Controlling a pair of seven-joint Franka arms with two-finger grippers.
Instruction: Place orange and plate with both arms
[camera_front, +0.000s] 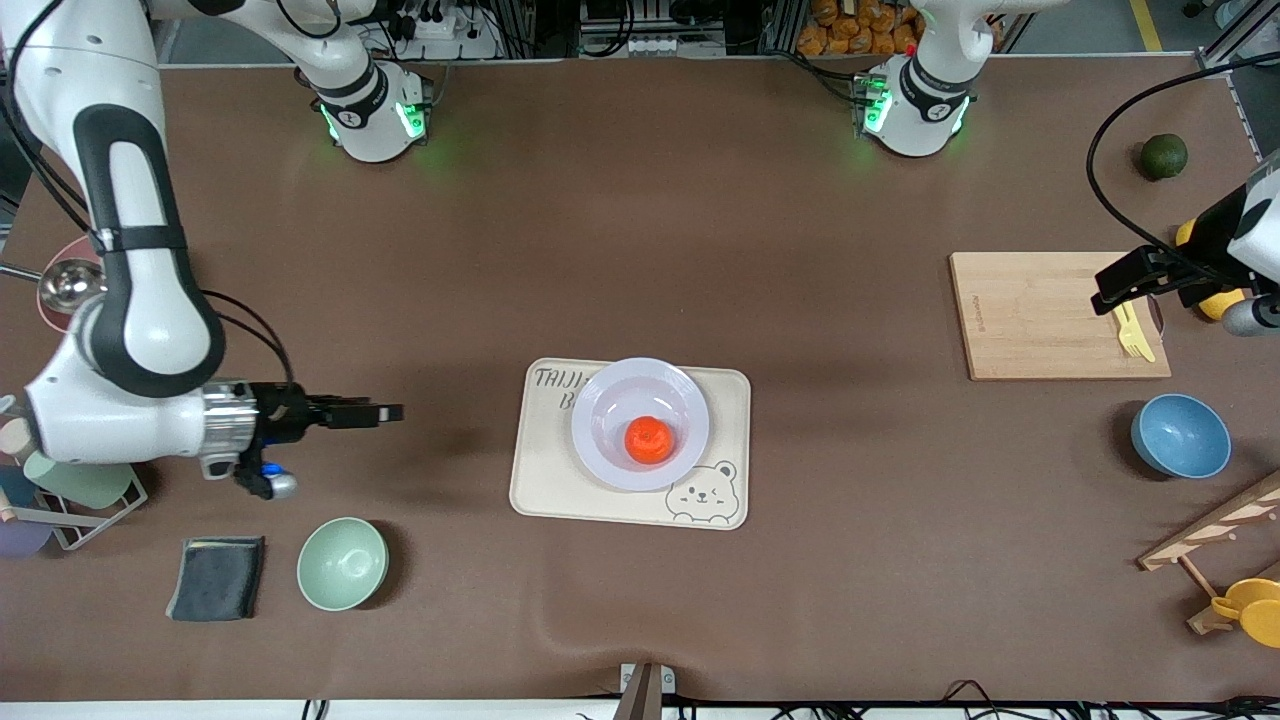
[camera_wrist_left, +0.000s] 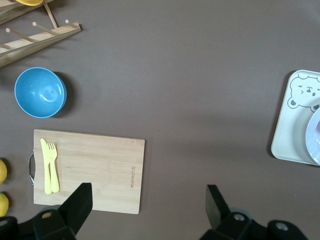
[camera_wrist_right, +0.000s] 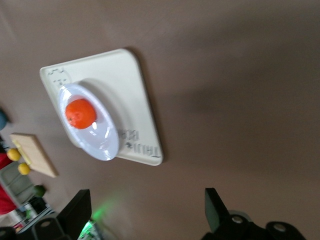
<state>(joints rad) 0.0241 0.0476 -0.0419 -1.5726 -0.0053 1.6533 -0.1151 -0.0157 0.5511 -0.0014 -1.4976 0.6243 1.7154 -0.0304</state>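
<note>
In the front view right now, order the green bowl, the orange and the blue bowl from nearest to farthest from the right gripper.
The right gripper is open, over bare table.
1. Green bowl: toward the right arm's end, nearer the front camera.
2. Orange: mid-table, in the plate on the bear tray.
3. Blue bowl: toward the left arm's end.

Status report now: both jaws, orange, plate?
Left gripper open over cutting board. Right gripper open, empty, over bare table. Orange in plate on bear tray. Nothing obstructing.

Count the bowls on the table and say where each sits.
2. A green bowl sits near the front camera toward the right arm's end; a blue bowl sits toward the left arm's end, nearer the camera than the cutting board.
</note>
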